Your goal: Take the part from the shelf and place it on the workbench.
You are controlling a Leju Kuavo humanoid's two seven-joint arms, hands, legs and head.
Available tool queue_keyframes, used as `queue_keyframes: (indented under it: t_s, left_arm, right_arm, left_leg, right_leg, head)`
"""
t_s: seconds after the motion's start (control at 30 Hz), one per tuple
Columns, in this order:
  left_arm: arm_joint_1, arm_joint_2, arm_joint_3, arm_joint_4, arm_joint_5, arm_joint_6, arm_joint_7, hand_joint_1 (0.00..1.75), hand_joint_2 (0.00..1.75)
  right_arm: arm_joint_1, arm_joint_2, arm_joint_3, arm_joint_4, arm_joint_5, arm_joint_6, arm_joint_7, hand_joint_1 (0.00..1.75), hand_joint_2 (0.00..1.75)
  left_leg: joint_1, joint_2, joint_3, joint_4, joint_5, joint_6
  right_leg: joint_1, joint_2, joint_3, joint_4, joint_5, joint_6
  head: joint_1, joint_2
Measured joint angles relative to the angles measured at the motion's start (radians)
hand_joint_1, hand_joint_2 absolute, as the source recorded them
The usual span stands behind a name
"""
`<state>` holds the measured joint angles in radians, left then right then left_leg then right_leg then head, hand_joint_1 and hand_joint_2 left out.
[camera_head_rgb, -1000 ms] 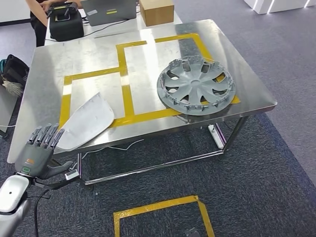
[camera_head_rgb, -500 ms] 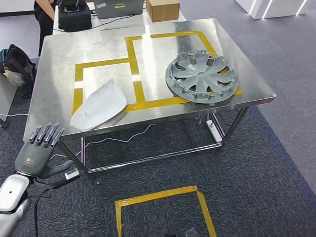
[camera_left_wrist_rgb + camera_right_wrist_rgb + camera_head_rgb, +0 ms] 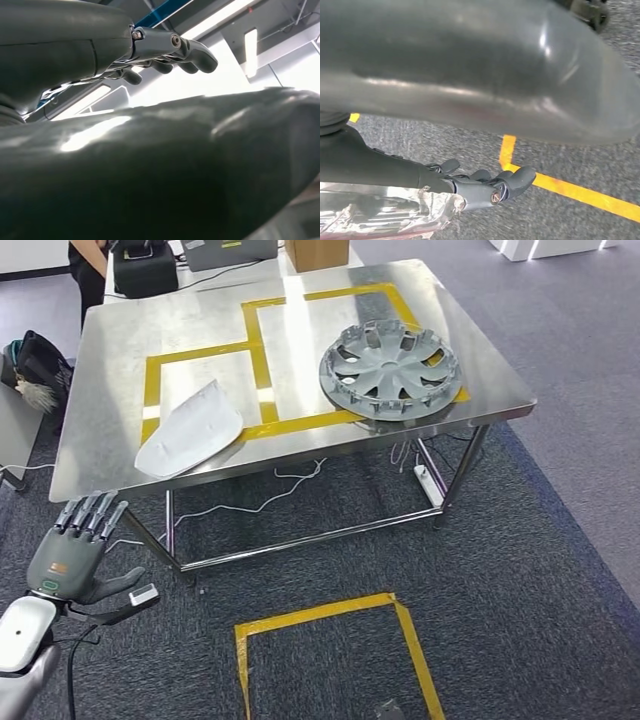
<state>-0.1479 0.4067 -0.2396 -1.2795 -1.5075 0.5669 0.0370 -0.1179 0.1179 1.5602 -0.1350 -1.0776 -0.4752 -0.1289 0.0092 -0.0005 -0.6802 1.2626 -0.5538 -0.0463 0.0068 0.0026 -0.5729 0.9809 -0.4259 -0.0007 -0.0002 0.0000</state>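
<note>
A person (image 3: pixel 87 265) and cardboard box (image 3: pixel 315 252) are cut off by the top edge; the far table's items are perhaps bags.

The left hand (image 3: pixel 72 558) is dark grey with black segmented fingers (image 3: pixel 89 512), a small orange marking and a green-ringed cuff, on a glossy silver forearm (image 3: pixel 23 640) (a thin black cable (image 3: pixel 75 665) trails beside it).

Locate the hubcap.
In the head view, the hubcap lies flat on the workbench's right side, overlapping the yellow tape, right of the white part.
</note>
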Motion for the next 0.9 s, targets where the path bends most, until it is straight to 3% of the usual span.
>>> queue_keyframes:
  t_s: [0.03, 0.1, 0.17, 0.2, 0.27, 0.3, 0.37, 0.43, 0.47, 0.5, 0.53, 0.6, 0.67, 0.73, 0.8, 0.83, 0.9]
  left_arm:
    - [0.000, 0.000, 0.000, 0.000, 0.000, 0.000, 0.000, 0.00, 0.00]
    - [-0.001, 0.000, 0.000, 0.000, 0.000, 0.000, 0.000, 0.00, 0.00]
    - [-0.003, 0.000, 0.000, -0.001, 0.000, 0.000, 0.000, 0.00, 0.00]
    - [-0.003, 0.000, 0.000, -0.002, 0.000, 0.000, 0.000, 0.00, 0.00]
    - [-0.002, 0.000, 0.000, -0.002, 0.000, 0.000, 0.000, 0.00, 0.00]
    - [-0.002, -0.001, 0.000, -0.002, 0.000, 0.000, 0.000, 0.00, 0.00]
    - [-0.003, -0.001, 0.000, -0.002, 0.000, 0.000, 0.000, 0.00, 0.00]
    - [-0.003, -0.001, 0.000, -0.002, 0.000, 0.000, 0.000, 0.00, 0.00]
    - [-0.002, -0.002, 0.000, -0.002, 0.000, 0.000, 0.000, 0.00, 0.00]
    - [-0.002, -0.002, 0.000, -0.002, 0.000, 0.000, 0.000, 0.00, 0.00]
    - [-0.001, -0.002, 0.000, -0.002, 0.000, 0.000, 0.000, 0.00, 0.00]
    - [-0.001, -0.003, 0.000, -0.002, 0.000, 0.000, 0.000, 0.00, 0.00]
    - [-0.002, -0.002, 0.000, -0.002, 0.000, 0.000, 0.000, 0.00, 0.00]
    - [-0.003, -0.002, 0.000, -0.002, 0.000, 0.000, 0.000, 0.00, 0.00]
    - [-0.002, 0.000, 0.000, -0.002, 0.000, 0.000, 0.000, 0.00, 0.00]
    - [-0.002, 0.000, 0.000, -0.002, 0.000, 0.000, 0.000, 0.00, 0.00]
    - [-0.002, 0.002, 0.000, -0.002, 0.000, 0.000, 0.000, 0.00, 0.00]
  right_arm:
    - [0.000, 0.000, 0.000, 0.000, 0.000, 0.000, 0.000, 0.00, 0.00]
    - [-0.001, 0.000, 0.000, 0.000, 0.000, 0.000, 0.000, 0.00, 0.00]
    - [-0.002, 0.000, 0.000, 0.000, 0.000, 0.000, 0.000, 0.00, 0.00]
    - [-0.002, 0.000, 0.000, 0.000, 0.000, 0.000, 0.000, 0.00, 0.00]
    - [0.000, 0.000, 0.000, 0.000, 0.000, 0.000, 0.000, 0.00, 0.00]
    - [0.001, 0.000, 0.000, 0.000, 0.000, 0.000, 0.000, 0.00, 0.00]
    - [0.001, 0.000, 0.000, 0.000, 0.000, 0.000, 0.000, 0.00, 0.00]
    - [0.001, 0.000, 0.000, 0.000, 0.000, 0.000, 0.000, 0.00, 0.00]
    - [0.001, 0.000, 0.000, 0.000, 0.000, 0.000, 0.000, 0.00, 0.00]
    - [0.001, 0.000, 0.000, 0.000, 0.000, 0.000, 0.000, 0.00, 0.00]
    - [0.001, 0.000, 0.000, 0.000, 0.000, 0.000, 0.000, 0.00, 0.00]
    - [-0.001, 0.000, 0.000, 0.000, 0.000, 0.000, 0.000, 0.00, 0.00]
    - [-0.003, 0.000, 0.000, 0.000, 0.000, 0.000, 0.000, 0.00, 0.00]
    - [-0.002, 0.000, 0.000, 0.000, 0.000, 0.000, 0.000, 0.00, 0.00]
    - [-0.001, 0.000, 0.000, 0.000, 0.000, 0.000, 0.000, 0.00, 0.00]
    - [-0.001, 0.000, 0.000, 0.000, 0.000, 0.000, 0.000, 0.00, 0.00]
    - [-0.002, 0.000, 0.000, 0.000, 0.001, 0.000, 0.000, 0.00, 0.00]
  left_leg:
    - [0.002, 0.000, 0.027, -0.023, 0.029, -0.002]
    - [0.006, 0.000, 0.121, -0.149, 0.069, -0.007]
    - [0.004, -0.003, 0.191, -0.263, 0.061, 0.002]
    - [0.001, -0.004, 0.201, -0.286, 0.054, 0.010]
    - [-0.001, -0.002, 0.188, -0.289, 0.063, 0.031]
    - [-0.001, 0.000, 0.181, -0.288, 0.070, 0.041]
    - [0.000, 0.002, 0.162, -0.289, 0.088, 0.057]
    - [-0.003, 0.002, 0.138, -0.288, 0.106, 0.064]
    - [-0.005, 0.002, 0.126, -0.288, 0.116, 0.064]
    - [-0.006, 0.002, 0.114, -0.288, 0.124, 0.064]
    - [-0.008, 0.002, 0.104, -0.288, 0.133, 0.063]
    - [-0.010, 0.001, 0.089, -0.287, 0.146, 0.059]
    - [-0.011, 0.001, 0.081, -0.286, 0.157, 0.051]
    - [-0.011, 0.001, 0.075, -0.286, 0.170, 0.040]
    - [-0.009, 0.001, 0.067, -0.280, 0.165, 0.030]
    - [-0.009, 0.000, 0.055, -0.256, 0.143, 0.024]
    - [-0.007, 0.000, 0.009, -0.145, 0.068, 0.012]
  right_leg:
    - [-0.001, 0.000, -0.013, 0.005, 0.007, 0.003]
    - [-0.003, 0.000, -0.038, 0.017, 0.018, 0.013]
    - [-0.002, 0.001, -0.054, 0.027, 0.032, 0.025]
    - [-0.001, 0.001, -0.060, 0.028, 0.040, 0.030]
    - [-0.003, 0.002, -0.068, 0.028, 0.051, 0.040]
    - [-0.005, 0.001, -0.076, 0.035, 0.040, 0.046]
    - [-0.006, 0.001, -0.109, 0.118, -0.034, 0.055]
    - [-0.006, 0.000, -0.153, 0.261, -0.119, 0.060]
    - [-0.006, 0.001, -0.162, 0.313, -0.137, 0.059]
    - [-0.006, 0.001, -0.154, 0.328, -0.132, 0.057]
    - [-0.006, 0.001, -0.125, 0.301, -0.111, 0.054]
    - [-0.003, 0.001, -0.024, 0.159, -0.068, 0.044]
    - [0.001, 0.003, 0.056, 0.035, -0.062, 0.036]
    - [0.004, 0.004, 0.072, 0.005, -0.064, 0.031]
    - [0.000, 0.003, 0.064, 0.001, -0.053, 0.020]
    - [-0.002, 0.002, 0.060, -0.001, -0.045, 0.012]
    - [-0.005, 0.001, 0.046, -0.004, -0.031, 0.003]
  head:
    - [0.000, 0.000]
    - [0.000, 0.000]
    - [0.000, 0.000]
    - [0.000, 0.000]
    - [0.000, 0.000]
    - [0.001, 0.000]
    - [0.003, 0.000]
    - [0.004, 0.000]
    - [0.004, 0.000]
    - [0.004, 0.000]
    - [0.004, 0.000]
    - [0.003, 0.000]
    - [0.003, 0.000]
    - [0.003, 0.000]
    - [0.003, 0.000]
    - [0.001, 0.000]
    - [-0.003, 0.000]
